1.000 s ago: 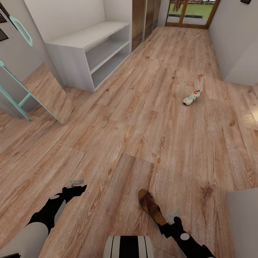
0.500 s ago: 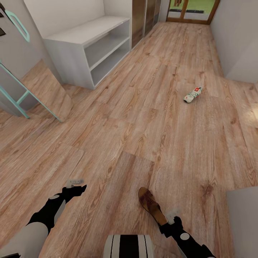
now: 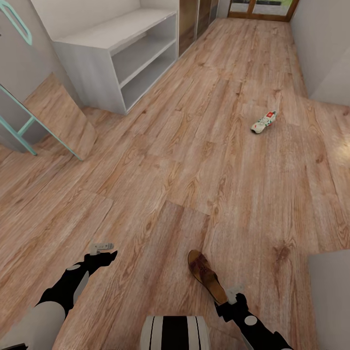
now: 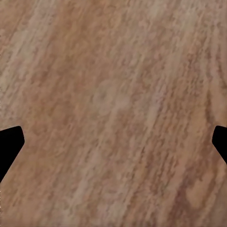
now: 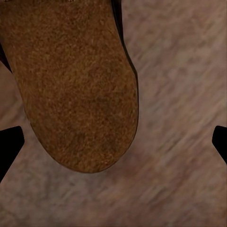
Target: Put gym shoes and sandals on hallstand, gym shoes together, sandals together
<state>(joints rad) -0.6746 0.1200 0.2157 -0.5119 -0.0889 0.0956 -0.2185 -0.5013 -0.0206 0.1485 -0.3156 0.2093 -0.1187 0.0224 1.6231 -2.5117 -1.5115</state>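
Note:
One dark brown sandal (image 3: 206, 276) lies on the wood-plank corridor floor (image 3: 194, 160), close in front of my base. My right gripper (image 3: 234, 293) hovers just behind its near end, open; in the right wrist view the sandal's tan footbed (image 5: 71, 85) sits between and ahead of the spread fingertips (image 5: 9, 146). A white gym shoe (image 3: 263, 122) with green stripes and a red patch lies far ahead to the right. My left gripper (image 3: 103, 252) is open over bare floor (image 4: 113, 109). The other shoe, the other sandal and the hallstand's upper shelves are out of view.
A plain low grey bench (image 3: 114, 43) with two open shelves stands against the left wall. A teal-framed mirror (image 3: 34, 126) leans at the far left. A grey surface (image 3: 330, 296) juts in at the lower right. Glass doors (image 3: 262, 7) close the corridor's far end.
The whole picture has shifted a little, so the camera moved. Both arms and the sandal hold their places relative to me.

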